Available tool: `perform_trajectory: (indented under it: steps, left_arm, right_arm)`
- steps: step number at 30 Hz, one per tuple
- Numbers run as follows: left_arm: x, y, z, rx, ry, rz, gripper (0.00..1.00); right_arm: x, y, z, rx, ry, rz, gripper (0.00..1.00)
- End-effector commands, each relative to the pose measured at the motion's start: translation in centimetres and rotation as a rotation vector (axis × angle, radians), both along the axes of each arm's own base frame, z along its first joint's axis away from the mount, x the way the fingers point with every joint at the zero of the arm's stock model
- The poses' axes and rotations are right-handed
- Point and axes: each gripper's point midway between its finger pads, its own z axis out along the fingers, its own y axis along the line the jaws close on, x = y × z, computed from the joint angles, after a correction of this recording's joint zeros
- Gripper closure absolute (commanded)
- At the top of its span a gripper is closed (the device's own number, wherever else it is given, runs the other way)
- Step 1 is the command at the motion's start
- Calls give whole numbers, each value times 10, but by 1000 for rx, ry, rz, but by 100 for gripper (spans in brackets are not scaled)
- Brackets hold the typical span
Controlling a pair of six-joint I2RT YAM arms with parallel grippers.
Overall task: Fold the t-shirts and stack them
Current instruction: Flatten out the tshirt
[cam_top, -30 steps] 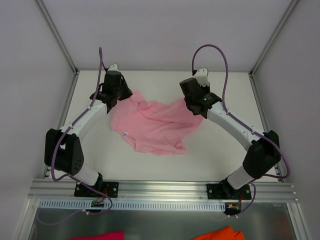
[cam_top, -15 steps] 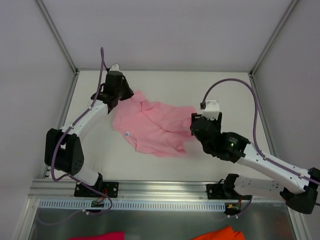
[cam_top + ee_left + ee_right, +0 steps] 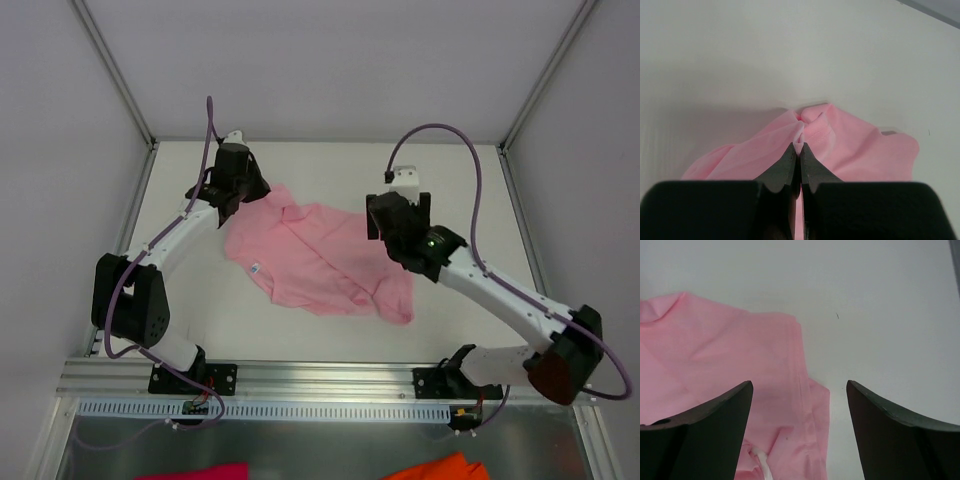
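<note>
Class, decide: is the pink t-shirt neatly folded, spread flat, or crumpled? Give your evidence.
Crumpled. The t-shirt lies in uneven, overlapping layers, with one edge pinched in the shut left gripper.

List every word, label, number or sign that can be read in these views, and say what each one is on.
No text can be read in any view.
The small white neck label on the light pink cloth t-shirt: too small to read.
The white table: no print or marking visible.

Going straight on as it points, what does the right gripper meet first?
The right gripper would probably meet the edge of the light pink cloth t-shirt; depth is unclear.
</note>
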Motion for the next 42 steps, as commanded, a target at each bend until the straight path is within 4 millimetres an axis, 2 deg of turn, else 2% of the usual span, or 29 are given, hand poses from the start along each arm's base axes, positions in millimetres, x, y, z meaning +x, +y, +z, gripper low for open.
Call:
perform_trajectory:
  steps: [1, 2, 3, 4, 5, 6, 7, 8, 9, 10, 13, 14, 21, 31, 42]
  left_arm:
    - [3, -10, 14, -10, -46, -41, 100]
    - [2, -11, 13, -8, -43, -43, 100]
    - [2, -10, 13, -5, -42, -40, 100]
    - [1, -10, 13, -4, -43, -40, 100]
    - [1, -9, 14, -4, -44, -39, 100]
    - [0, -9, 14, -4, -44, -40, 100]
    - [0, -9, 16, -2, -49, -41, 100]
    - [0, -8, 15, -1, -46, -39, 100]
    - [-1, -8, 16, -3, -51, -41, 100]
    - [0, -8, 16, -4, -52, -40, 100]
    - [0, -12, 11, -5, -41, -51, 100]
    - [0, -12, 10, -4, -41, -50, 100]
    - [1, -12, 7, 6, -39, -52, 100]
    - [1, -11, 6, 9, -39, -54, 100]
    - [-1, -11, 6, 18, -40, -57, 100]
  right_arm:
    - [43, 30, -18, 44, 106, 92, 20]
    - [59, 32, -13, 74, 117, 99, 20]
    - [69, 34, -17, 87, 139, 101, 20]
    - [85, 26, -38, 79, 198, 73, 23]
    - [94, 34, -34, 120, 213, 97, 24]
    - [101, 35, -39, 129, 231, 103, 25]
    - [111, 27, -55, 129, 274, 77, 28]
    - [118, 31, -50, 156, 279, 89, 29]
    - [122, 31, -53, 156, 291, 91, 29]
    - [129, 27, -66, 160, 327, 81, 29]
    - [145, 19, -73, 185, 382, 55, 30]
    - [149, 16, -87, 170, 416, 39, 31]
    - [154, 8, -128, 206, 512, 8, 31]
    - [138, 4, -161, 203, 582, -19, 31]
    - [145, 8, -193, 218, 623, 1, 32]
